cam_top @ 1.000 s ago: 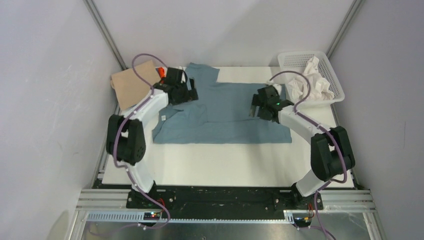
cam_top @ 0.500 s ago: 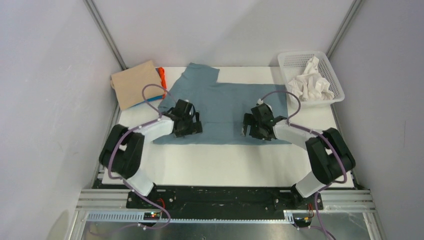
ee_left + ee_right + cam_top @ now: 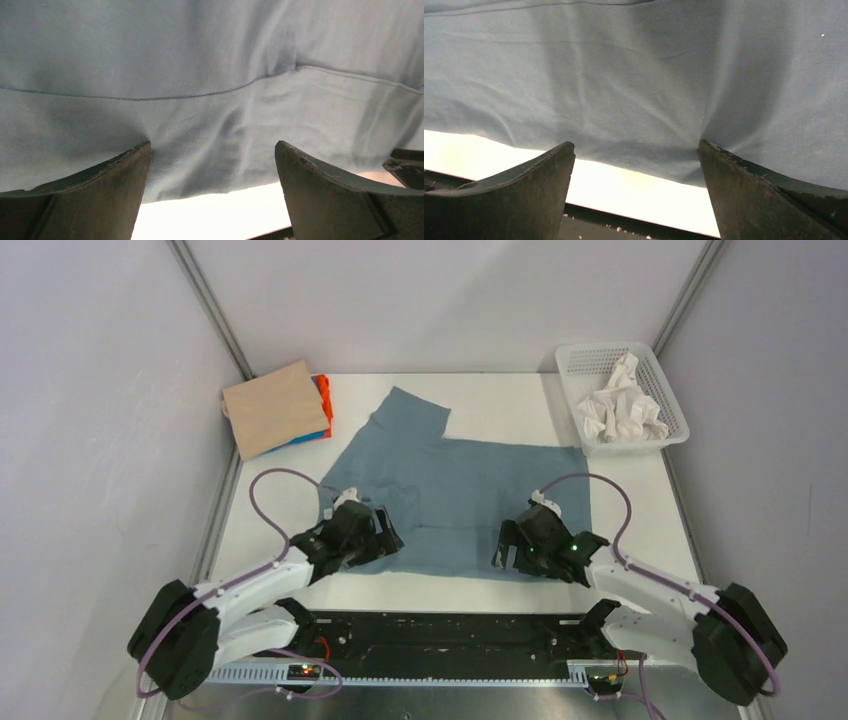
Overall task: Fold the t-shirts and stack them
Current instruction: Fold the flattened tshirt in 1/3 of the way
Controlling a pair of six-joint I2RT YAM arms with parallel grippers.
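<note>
The slate blue-grey t-shirt (image 3: 450, 490) lies spread on the white table, one sleeve pointing to the back left. My left gripper (image 3: 375, 540) is on its near left edge and my right gripper (image 3: 515, 550) on its near right edge. In the left wrist view the gripper (image 3: 211, 145) is open, with the left fingertip (image 3: 142, 150) pressing wrinkled cloth (image 3: 200, 60). In the right wrist view the gripper (image 3: 635, 145) is open too, its right fingertip (image 3: 706, 150) on the cloth (image 3: 634, 75). A folded tan shirt (image 3: 275, 405) tops a stack with an orange shirt (image 3: 323, 390) and a bright blue shirt (image 3: 310, 437).
A white mesh basket (image 3: 660, 365) at the back right holds crumpled white cloth (image 3: 622, 405). The shirt's near hem lies close to the table's front edge (image 3: 450, 585). Grey walls close in both sides.
Both arms have drawn back toward the near edge with their grippers on the slate shirt. The shirt has slid forward with them, away from the back of the table.
</note>
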